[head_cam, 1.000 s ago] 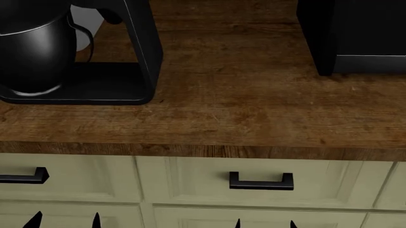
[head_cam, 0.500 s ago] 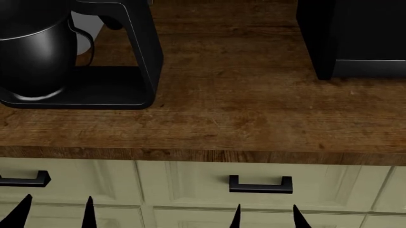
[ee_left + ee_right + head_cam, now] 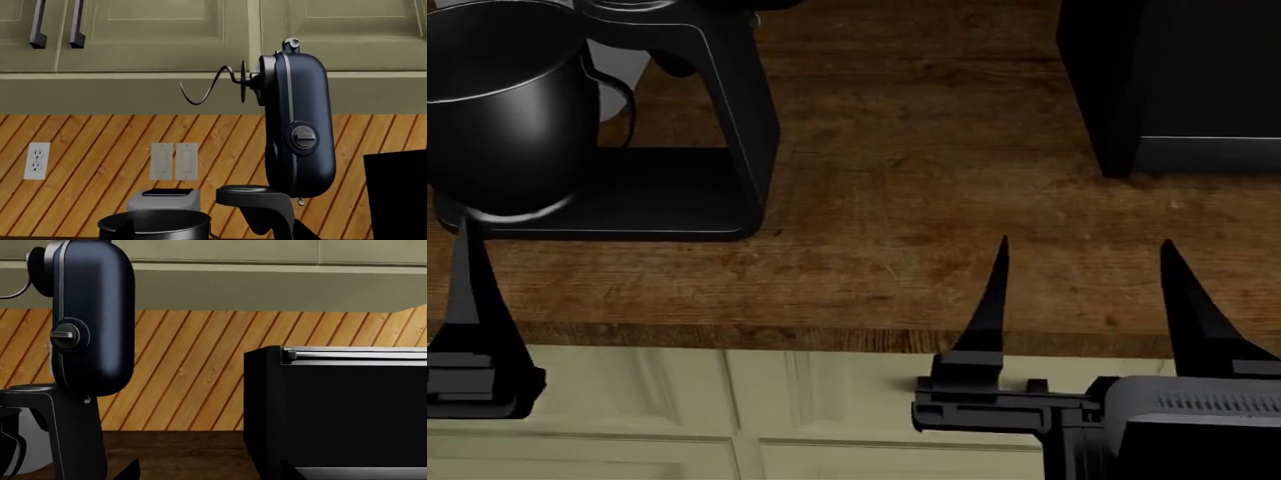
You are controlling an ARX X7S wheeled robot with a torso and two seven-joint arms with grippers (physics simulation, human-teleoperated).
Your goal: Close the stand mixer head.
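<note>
The stand mixer head [image 3: 297, 125] is a glossy dark-navy housing, tilted up on end above its black stand, with a dough hook [image 3: 207, 90] sticking out at its top. It also shows in the right wrist view [image 3: 93, 320]. It is out of the head view, which shows only the stand [image 3: 727, 110] and the black mixing bowl [image 3: 507, 110]. My right gripper [image 3: 1084, 300] is open and empty at the counter's front edge, right of the mixer. Only one finger [image 3: 474, 290] of my left gripper shows, in front of the bowl. In the left wrist view its tip sits far to one side.
A large black appliance [image 3: 1174, 80] stands on the wooden counter [image 3: 894, 200] at the back right, also in the right wrist view [image 3: 347, 410]. A light grey toaster [image 3: 163, 199] sits behind the bowl. Upper cabinets [image 3: 167, 30] hang above the mixer head. Drawers [image 3: 827, 400] lie below the counter.
Both grippers have risen from the bottom of the head view to the counter's front edge. The left one has also shifted left, with one finger now out of frame.
</note>
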